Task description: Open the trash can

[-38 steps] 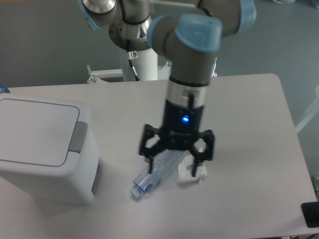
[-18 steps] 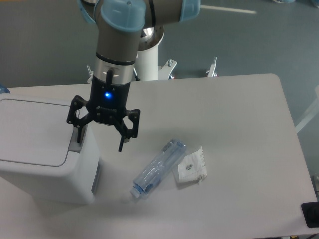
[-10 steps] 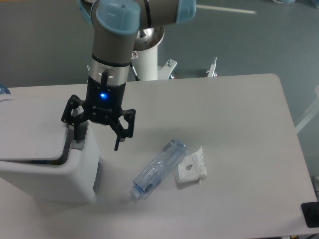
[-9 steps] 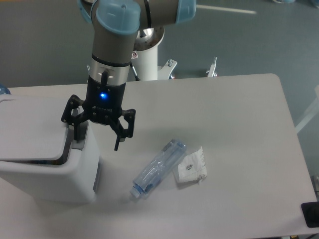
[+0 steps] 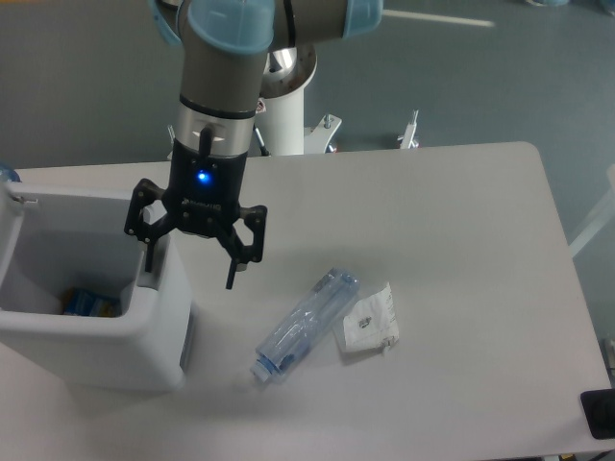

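Observation:
The white boxy trash can [image 5: 144, 351] stands at the table's left front, its lid swung up out of sight at the left edge, so the inside shows. A blue and yellow item [image 5: 89, 303] lies in the bin. My gripper [image 5: 190, 271] hangs open over the bin's right rim, one finger [image 5: 150, 257] at the grey push tab on the rim, the other finger [image 5: 233, 272] outside the bin above the table. Nothing is held between the fingers.
A clear plastic bottle [image 5: 305, 326] lies on its side at the table's middle front, with a crumpled white paper [image 5: 370, 322] just right of it. The robot's white base post [image 5: 284, 115] stands behind the table's far edge.
The gripper came from over the bottle to the bin's right rim and pressed the tab. The lid rose and has now swung fully open; the gripper has shifted slightly.

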`<action>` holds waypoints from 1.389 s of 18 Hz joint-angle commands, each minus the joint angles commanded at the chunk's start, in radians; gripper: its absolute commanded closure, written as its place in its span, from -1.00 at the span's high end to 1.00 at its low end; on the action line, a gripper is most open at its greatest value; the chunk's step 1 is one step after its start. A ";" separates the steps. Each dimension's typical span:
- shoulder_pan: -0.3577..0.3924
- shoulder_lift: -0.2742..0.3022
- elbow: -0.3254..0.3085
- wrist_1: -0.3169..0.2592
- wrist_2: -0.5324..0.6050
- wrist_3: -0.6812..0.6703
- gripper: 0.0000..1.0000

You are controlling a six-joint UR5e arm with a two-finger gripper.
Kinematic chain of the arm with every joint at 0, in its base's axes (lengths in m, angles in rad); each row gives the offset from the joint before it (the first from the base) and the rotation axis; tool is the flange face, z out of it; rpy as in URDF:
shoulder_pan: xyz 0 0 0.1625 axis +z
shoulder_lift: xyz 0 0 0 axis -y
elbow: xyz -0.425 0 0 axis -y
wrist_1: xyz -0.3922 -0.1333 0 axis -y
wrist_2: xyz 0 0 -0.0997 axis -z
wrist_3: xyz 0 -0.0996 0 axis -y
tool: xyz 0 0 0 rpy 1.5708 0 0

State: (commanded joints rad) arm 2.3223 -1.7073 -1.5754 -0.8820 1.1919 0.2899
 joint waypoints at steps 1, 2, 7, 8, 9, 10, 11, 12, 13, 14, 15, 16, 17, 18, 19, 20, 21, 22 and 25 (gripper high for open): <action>0.017 0.000 0.003 0.000 0.000 0.003 1.00; 0.035 -0.002 0.008 0.000 -0.002 0.008 1.00; 0.161 -0.024 0.022 0.002 -0.003 0.072 1.00; 0.182 -0.047 0.022 0.002 0.000 0.107 1.00; 0.210 -0.069 0.018 0.002 0.002 0.144 1.00; 0.235 -0.086 0.014 0.002 0.002 0.179 1.00; 0.258 -0.100 0.011 0.003 0.002 0.211 1.00; 0.284 -0.109 0.008 0.003 0.003 0.245 1.00; 0.304 -0.126 0.008 0.002 0.003 0.280 1.00; 0.321 -0.138 0.008 0.003 0.003 0.319 1.00; 0.337 -0.149 0.008 0.003 0.003 0.359 1.00; 0.354 -0.156 0.009 0.005 0.005 0.394 1.00; 0.368 -0.163 0.012 0.006 0.015 0.429 1.00; 0.382 -0.164 0.015 0.006 0.037 0.466 1.00; 0.394 -0.166 0.012 0.006 0.057 0.503 1.00; 0.400 -0.173 0.014 0.008 0.072 0.530 1.00; 0.407 -0.184 0.017 0.008 0.083 0.549 1.00; 0.414 -0.192 0.018 0.008 0.087 0.563 1.00; 0.419 -0.207 0.017 0.006 0.107 0.662 1.00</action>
State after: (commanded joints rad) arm 2.7412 -1.9144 -1.5585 -0.8759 1.2991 0.9522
